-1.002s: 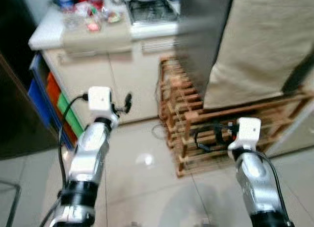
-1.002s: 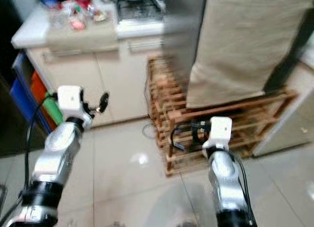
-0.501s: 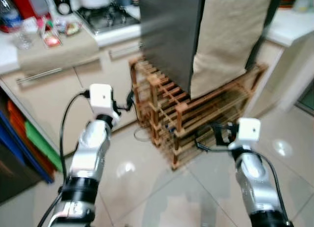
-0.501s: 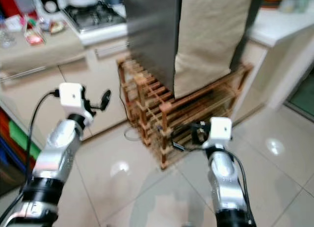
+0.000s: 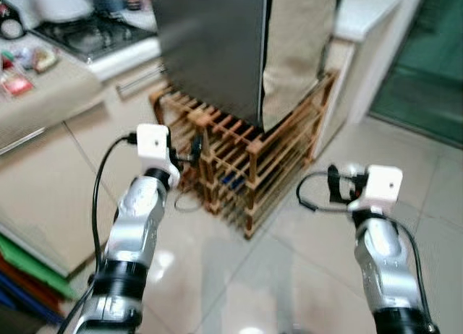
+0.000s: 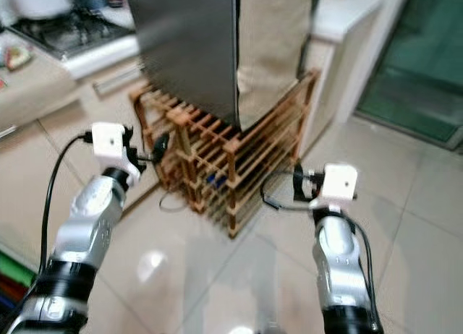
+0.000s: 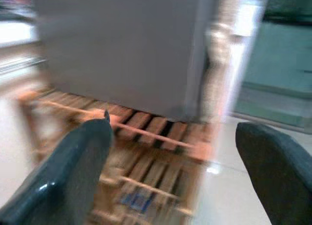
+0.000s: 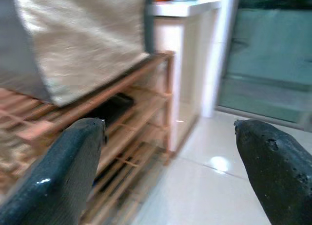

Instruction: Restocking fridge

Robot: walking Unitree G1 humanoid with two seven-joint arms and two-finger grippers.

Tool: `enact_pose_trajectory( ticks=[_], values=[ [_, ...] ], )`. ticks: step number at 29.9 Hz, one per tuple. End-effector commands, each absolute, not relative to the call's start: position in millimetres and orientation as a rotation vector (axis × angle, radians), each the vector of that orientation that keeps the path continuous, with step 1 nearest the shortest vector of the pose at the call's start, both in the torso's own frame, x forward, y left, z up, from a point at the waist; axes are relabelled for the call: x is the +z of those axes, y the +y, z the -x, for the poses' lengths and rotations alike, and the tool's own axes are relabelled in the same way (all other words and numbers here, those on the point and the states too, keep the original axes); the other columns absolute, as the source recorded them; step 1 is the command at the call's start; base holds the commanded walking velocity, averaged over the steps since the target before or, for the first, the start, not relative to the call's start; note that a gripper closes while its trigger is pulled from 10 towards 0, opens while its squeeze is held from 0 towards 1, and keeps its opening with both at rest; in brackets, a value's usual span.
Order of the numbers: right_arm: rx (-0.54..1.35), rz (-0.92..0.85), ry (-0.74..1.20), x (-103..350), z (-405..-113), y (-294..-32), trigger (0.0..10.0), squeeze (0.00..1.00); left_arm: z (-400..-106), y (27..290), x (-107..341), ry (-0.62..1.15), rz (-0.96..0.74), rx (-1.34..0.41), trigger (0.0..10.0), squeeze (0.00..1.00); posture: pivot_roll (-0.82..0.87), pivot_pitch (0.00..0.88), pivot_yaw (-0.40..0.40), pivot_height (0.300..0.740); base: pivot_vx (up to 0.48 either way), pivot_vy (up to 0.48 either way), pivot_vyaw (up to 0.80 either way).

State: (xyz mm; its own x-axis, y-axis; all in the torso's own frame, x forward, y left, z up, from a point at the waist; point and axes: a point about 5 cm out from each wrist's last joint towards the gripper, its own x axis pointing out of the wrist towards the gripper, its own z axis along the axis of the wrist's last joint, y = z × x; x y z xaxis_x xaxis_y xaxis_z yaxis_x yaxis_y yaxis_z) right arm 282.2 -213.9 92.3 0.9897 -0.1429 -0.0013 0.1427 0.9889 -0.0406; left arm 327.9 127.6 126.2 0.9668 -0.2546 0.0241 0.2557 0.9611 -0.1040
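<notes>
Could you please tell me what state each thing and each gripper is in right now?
fridge: door shut, standing on the wooden rack, cloth draped down its side.
wooden rack: upright on the tiled floor, something dark and something blue on its shelves.
beige cloth: hanging down to the rack.
left gripper: open, holding nothing, raised toward the rack.
right gripper: open, holding nothing, raised beside the rack.

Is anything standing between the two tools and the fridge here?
Nothing visible on the floor. Both the left tool and the right tool are open and empty, facing the fridge, which stands on a wooden rack.
</notes>
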Motion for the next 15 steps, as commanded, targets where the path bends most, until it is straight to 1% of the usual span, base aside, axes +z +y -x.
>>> enact_pose_trajectory(
  ticks=[1,3,9,15],
  values=[
    [-0.11,0.051,-0.053,105.5,-287.4,-203.4,10.0,0.0,-328.6,134.9,124.9,-0.001,0.105,-0.244,10.0,0.0,-0.05,0.0,0.072,0.74,0.0,0.0,-0.8],
    [-0.081,0.072,-0.08,113.7,-289.6,-198.4,10.0,0.0,-327.6,140.3,116.2,0.028,0.104,-0.218,10.0,0.0,-0.05,0.0,0.058,0.74,0.0,0.0,-0.8],
    [-0.073,0.087,-0.1,120.3,-292.0,-198.7,10.0,0.0,-326.7,137.0,114.9,0.027,0.068,-0.222,10.0,0.0,-0.05,0.0,0.053,0.74,0.0,0.0,-0.8],
    [-0.047,0.101,-0.131,130.5,-293.1,-191.1,10.0,0.0,-328.1,133.7,130.8,-0.05,0.11,-0.214,10.0,0.0,-0.06,0.0,0.057,0.74,0.411,-0.242,0.0]
  ],
)
